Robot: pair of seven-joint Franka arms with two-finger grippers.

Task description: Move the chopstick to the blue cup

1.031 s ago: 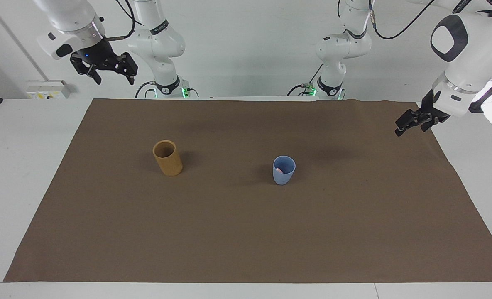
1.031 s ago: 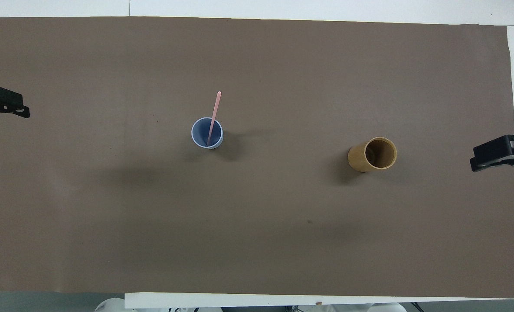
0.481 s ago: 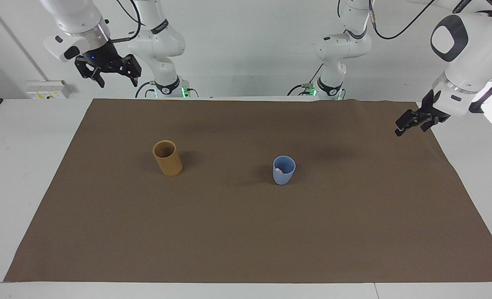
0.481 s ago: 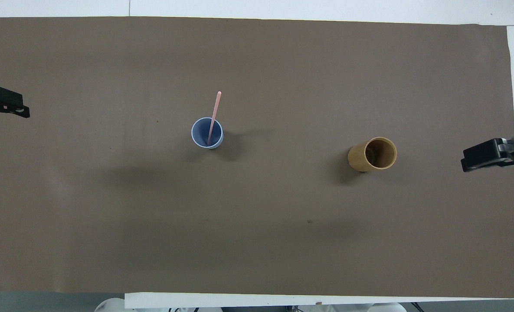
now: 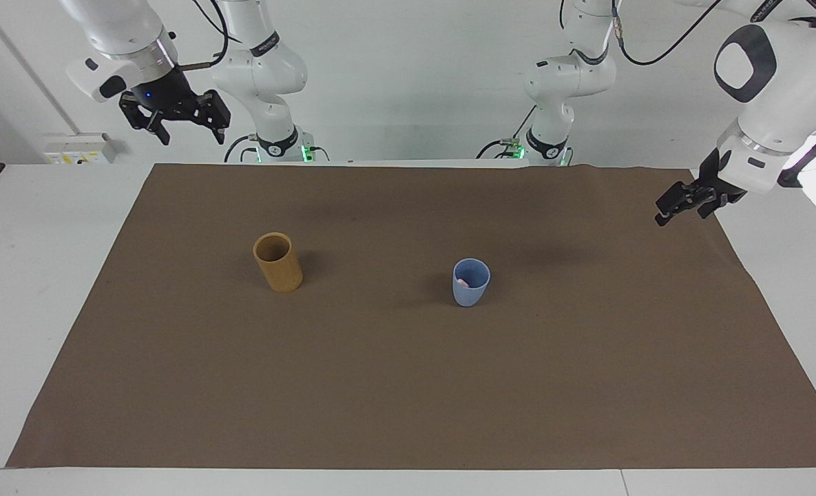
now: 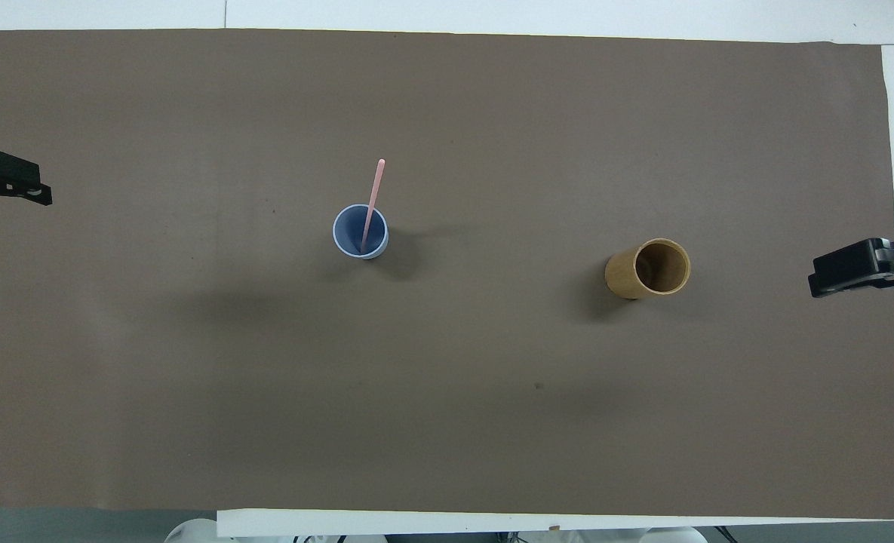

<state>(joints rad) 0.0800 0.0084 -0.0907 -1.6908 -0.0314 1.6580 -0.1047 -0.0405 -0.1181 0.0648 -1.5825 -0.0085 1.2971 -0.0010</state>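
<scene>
A white table (image 5: 8,289) is covered over most of its top by a matte brown sheet (image 5: 408,386), smooth apart from a slight ripple along the edge nearest the robots. White margins are left bare at both ends of the table, and the wide stretch of sheet farther from the robots than the cups is uncluttered.

The right gripper (image 5: 175,120) is held high in the air above the middle of the sheet's edge at the right arm's end; its fingers are spread apart and nothing is held between them. The left gripper (image 5: 680,204) hangs over the sheet's edge at the left arm's end, well above the surface; its fingers stand apart, and nothing is gripped.

A tan-orange cylinder cup (image 6: 649,268), straight-walled and dull-surfaced, stands upright toward the right arm's end, its round mouth open upward. The blue cup (image 6: 360,231), smooth, tapered and wider at the rim, stands upright near the middle of the sheet, well apart from the cylinder.

The chopstick (image 6: 372,204), thin, straight and pale pink, is seen inside the blue cup. Its lower end rests in the cup's bottom; its long axis leans against the rim, with the free end pointing up and away from the robots.
</scene>
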